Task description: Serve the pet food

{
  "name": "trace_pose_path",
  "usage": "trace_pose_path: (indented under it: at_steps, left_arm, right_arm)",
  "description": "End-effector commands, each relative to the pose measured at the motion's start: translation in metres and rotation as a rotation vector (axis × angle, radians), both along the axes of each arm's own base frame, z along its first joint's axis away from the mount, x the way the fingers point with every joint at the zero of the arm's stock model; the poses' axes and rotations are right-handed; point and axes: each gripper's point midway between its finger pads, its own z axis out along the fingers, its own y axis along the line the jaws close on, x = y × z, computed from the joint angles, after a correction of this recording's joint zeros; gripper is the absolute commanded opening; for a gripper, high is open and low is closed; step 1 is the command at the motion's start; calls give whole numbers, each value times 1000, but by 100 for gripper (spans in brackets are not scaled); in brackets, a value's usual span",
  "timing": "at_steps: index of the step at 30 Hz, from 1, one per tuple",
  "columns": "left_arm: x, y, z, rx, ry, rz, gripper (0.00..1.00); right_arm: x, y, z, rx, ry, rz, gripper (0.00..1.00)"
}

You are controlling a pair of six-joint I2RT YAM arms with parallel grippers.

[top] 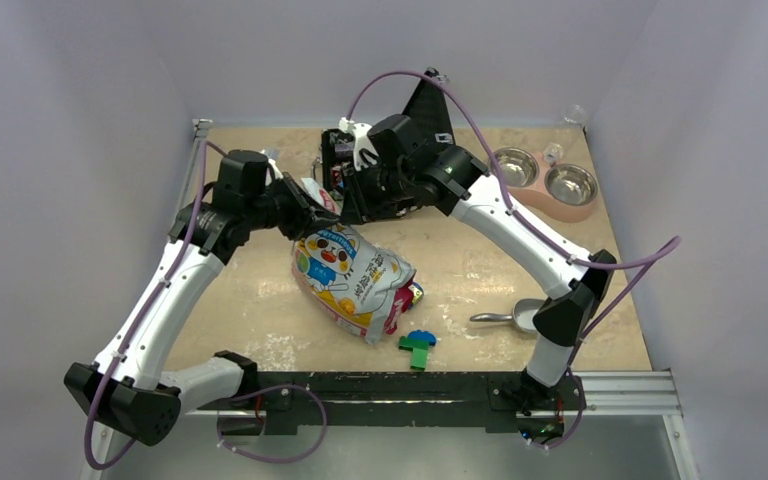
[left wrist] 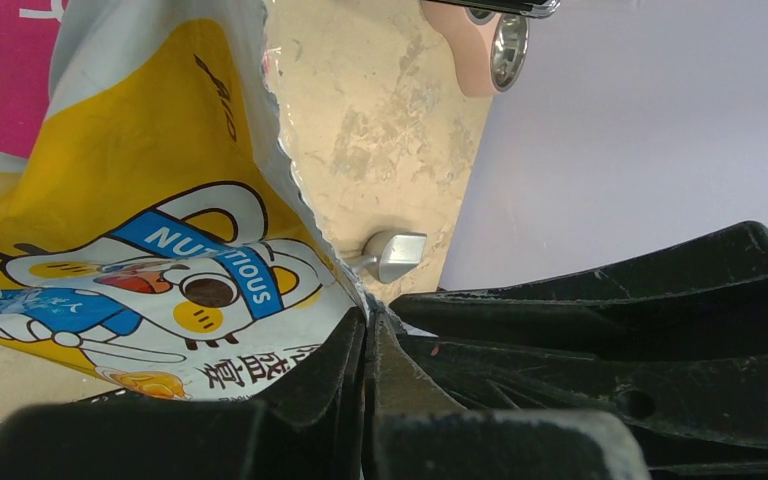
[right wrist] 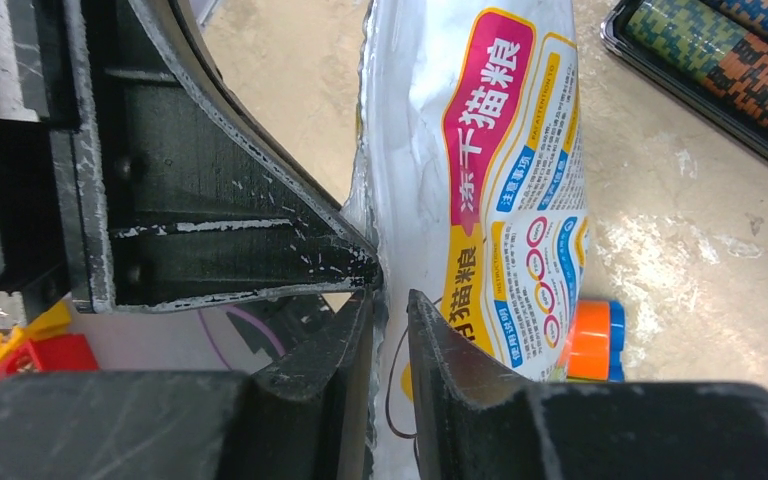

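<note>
Pet food is out of sight, presumably inside the bag (top: 352,278) held upright over the middle of the tabletop (top: 610,320). Left jaws pinch its top edge tight. Right jaws straddle that edge alongside, a slit apart and not yet clamped, likely so both can pull the mouth open.

Glossy, crinkled foil-plastic bag (top: 352,275) between the matt black plastic fingers (left wrist: 300,390) of the left gripper (left wrist: 368,318) — scuffed, flecked white. Beyond their tips, a brushed metal scoop (left wrist: 392,253) on the worn, chalky wood-look table (left wrist: 380,120); farther off, polished steel bowls (top: 571,183) in a smooth pink plastic holder (top: 582,211).
</note>
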Motion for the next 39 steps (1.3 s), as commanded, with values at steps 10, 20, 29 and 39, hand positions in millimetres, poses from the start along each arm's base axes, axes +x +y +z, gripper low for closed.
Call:
trace_pose_path:
  at_steps: [10, 20, 29, 39]
  left_arm:
    - [7, 0, 2, 38, -18, -9, 0]
    - [10, -5, -7, 0, 35, 20, 5]
    - [27, -2, -7, 25, 10, 82, 12]
    - [-2, 39, -26, 326, 97, 122, 0]
  right_arm:
    - [23, -16, -11, -259, -209, -83, 0]
    - [3, 3, 2, -205, -239, -91, 0]
    - [-16, 19, 13, -95, -155, -35, 0]
    - [19, -16, -7, -379, -402, -151, 0]
